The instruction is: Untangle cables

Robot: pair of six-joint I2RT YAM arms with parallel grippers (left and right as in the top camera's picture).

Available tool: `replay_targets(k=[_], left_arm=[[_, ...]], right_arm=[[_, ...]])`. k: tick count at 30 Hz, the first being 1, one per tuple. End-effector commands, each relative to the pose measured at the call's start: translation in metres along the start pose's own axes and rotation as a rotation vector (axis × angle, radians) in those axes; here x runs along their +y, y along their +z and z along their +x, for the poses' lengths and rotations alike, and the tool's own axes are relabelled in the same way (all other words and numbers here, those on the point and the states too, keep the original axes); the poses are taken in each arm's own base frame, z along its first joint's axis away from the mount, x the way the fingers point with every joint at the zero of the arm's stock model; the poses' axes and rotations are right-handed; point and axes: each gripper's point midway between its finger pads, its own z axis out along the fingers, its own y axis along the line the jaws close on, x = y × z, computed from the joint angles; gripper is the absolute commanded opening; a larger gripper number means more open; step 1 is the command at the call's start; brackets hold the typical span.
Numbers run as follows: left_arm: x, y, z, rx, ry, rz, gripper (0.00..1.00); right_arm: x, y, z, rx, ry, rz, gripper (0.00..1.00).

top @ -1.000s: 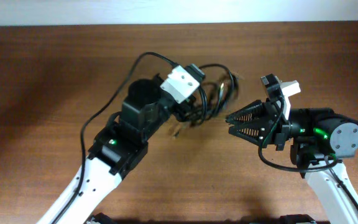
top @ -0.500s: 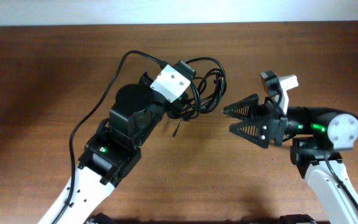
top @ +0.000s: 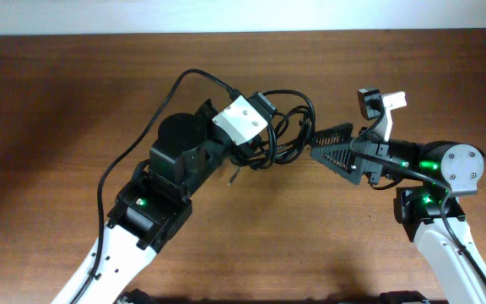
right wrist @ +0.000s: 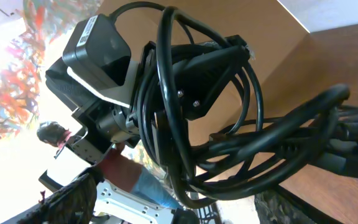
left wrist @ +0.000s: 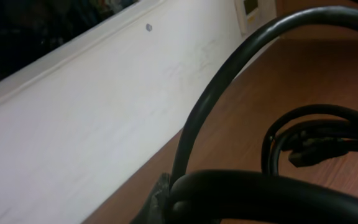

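Cables (top: 292, 127) bunched at frame centre over the counter (top: 57, 101)
Left jaws clamped on the bundle; right jaws apart around its loops

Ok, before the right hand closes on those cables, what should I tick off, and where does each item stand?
1. Left hand shut on the cables: ok.
2. Right hand open: ok.
3. Strands sit inside the right hand's opening: ok, going by the right wrist view.
4. Only one strand lined up for the grab: not ok, several loops cross there.
5. Cables separated: not ok, they hang as one looped bundle.
6. Loose plug end free of the table: cannot tell.
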Motion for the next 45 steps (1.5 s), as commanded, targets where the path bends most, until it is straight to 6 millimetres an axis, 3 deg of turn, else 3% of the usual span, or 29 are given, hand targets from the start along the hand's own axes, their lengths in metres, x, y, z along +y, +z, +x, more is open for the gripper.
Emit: replay_targets(k=[1,6,13,17,23,33,36,41,45], left_arm=[[-0.006,0.006,0.000,-0.006,0.092,0.031,0.00],[-0.007,0.012,0.005,0.004,0.104,0.035,0.00],[0.019,0.012,-0.012,-0.046,0.107,-0.102,0.00],[0.022,0.011,-0.018,-0.071,0.108,-0.112,0.00],[0.019,0.016,-0.012,-0.051,0.108,-0.104,0.00],[0.008,0.041,0.016,0.021,0.105,-0.066,0.00],[0.016,0.041,0.020,0.045,0.104,-0.109,0.00],[0.002,0.041,0.014,0.024,0.075,-0.066,0.00],[-0.011,0.036,-0.002,-0.020,0.082,-0.042,0.00]], right_arm=[[0.005,0.001,-0.005,-0.017,-0.026,-0.002,0.77],[0.007,0.001,0.000,0.012,-0.025,-0.010,0.77],[0.009,0.001,0.009,0.064,-0.010,-0.025,0.76],[0.009,0.001,0.009,0.063,-0.010,-0.024,0.77],[0.009,0.001,0.009,0.064,-0.011,-0.025,0.77],[0.015,0.007,0.012,0.073,-0.037,-0.046,0.83],[0.017,0.007,0.011,0.070,-0.053,-0.050,0.83],[0.014,0.008,0.005,0.035,-0.077,-0.040,0.83],[0.000,0.009,0.001,0.020,-0.061,-0.023,0.83]])
